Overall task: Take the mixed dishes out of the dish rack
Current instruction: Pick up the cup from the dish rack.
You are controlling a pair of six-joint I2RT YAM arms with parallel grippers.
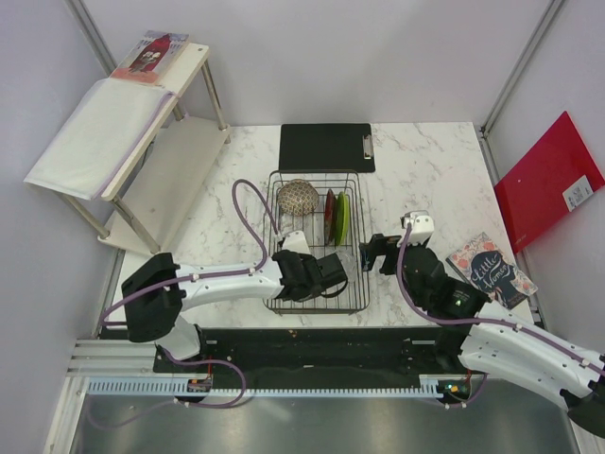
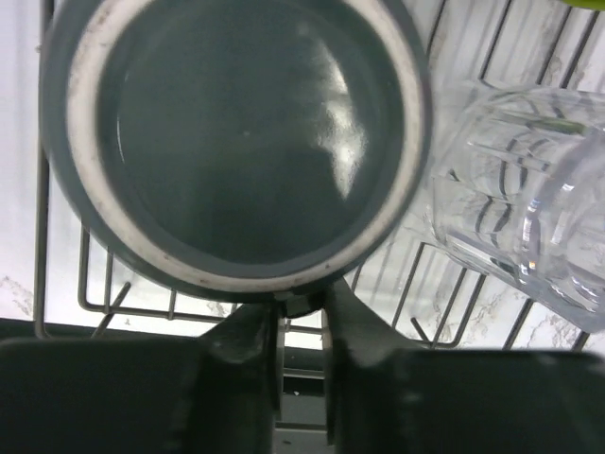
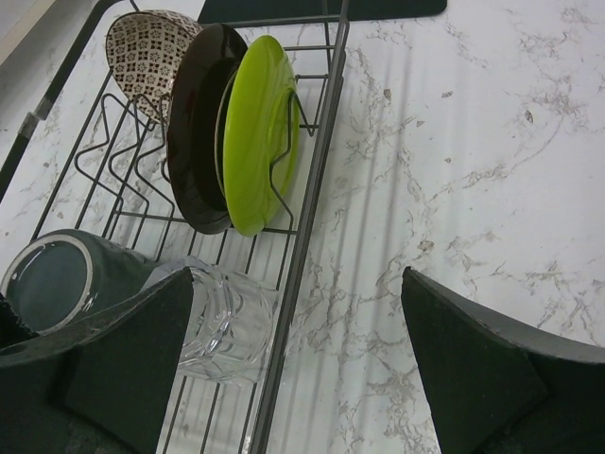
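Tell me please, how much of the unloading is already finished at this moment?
Done: nothing; no dish is out of the rack. In hand: the left end effector pinches the handle of the mug, it seems; the right end effector is open beside the rack. Left: mug, glass, bowl, red plate, green plate.

Top overhead; wrist views close, sharing dish rack (image 3: pixel 312 189).
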